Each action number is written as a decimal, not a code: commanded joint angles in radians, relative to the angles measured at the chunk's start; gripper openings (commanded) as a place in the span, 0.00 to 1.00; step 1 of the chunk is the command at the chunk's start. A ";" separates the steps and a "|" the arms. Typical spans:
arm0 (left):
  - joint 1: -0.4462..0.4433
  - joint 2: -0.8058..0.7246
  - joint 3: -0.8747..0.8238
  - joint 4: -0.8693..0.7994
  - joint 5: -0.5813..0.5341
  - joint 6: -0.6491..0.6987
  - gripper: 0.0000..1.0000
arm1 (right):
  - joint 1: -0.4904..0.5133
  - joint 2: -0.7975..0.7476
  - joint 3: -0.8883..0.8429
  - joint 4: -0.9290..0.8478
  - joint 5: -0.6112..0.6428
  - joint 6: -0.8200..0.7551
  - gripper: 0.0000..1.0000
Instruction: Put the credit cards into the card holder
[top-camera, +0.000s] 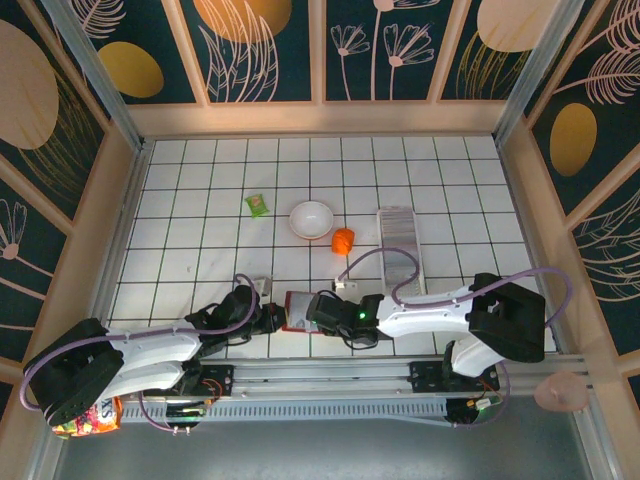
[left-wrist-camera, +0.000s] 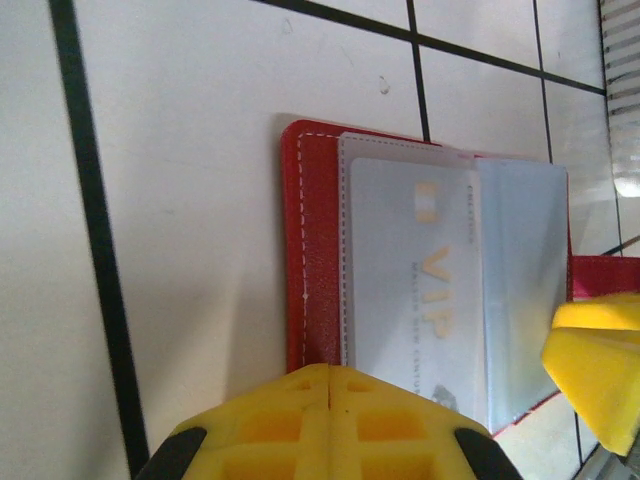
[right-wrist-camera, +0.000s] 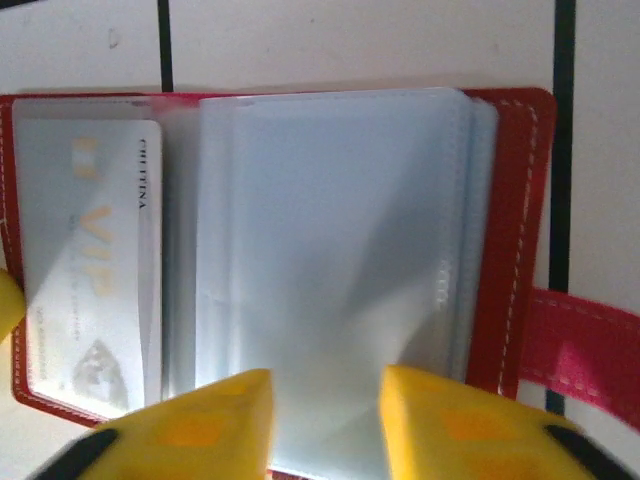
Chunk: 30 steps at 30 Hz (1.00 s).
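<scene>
Left gripper (left-wrist-camera: 330, 395) jaws pressed together on card holder (left-wrist-camera: 315, 250) edge; right gripper (right-wrist-camera: 325, 390) jaws spread over its clear sleeves (right-wrist-camera: 330, 230). One credit card (right-wrist-camera: 90, 250) sits in a sleeve. Best to hold the cover flat.

Card holder (top-camera: 297, 312) lies open on worktop (top-camera: 200, 260) nr front edge, btwn left pincer (top-camera: 272, 318) & right pincer (top-camera: 320, 310). One card (right-wrist-camera: 90, 270) sits in a sleeve. Tray (top-camera: 383, 232) lies behind, to right.
</scene>
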 joint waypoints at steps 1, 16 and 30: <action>-0.006 0.008 -0.020 -0.045 0.026 -0.011 0.00 | 0.006 -0.015 -0.018 -0.032 0.053 0.035 0.40; -0.006 -0.006 -0.026 -0.034 0.035 -0.027 0.00 | -0.001 0.047 0.016 0.147 0.007 -0.003 0.50; -0.006 -0.030 -0.046 0.006 0.030 -0.073 0.00 | -0.004 0.062 0.002 0.329 -0.009 0.017 0.47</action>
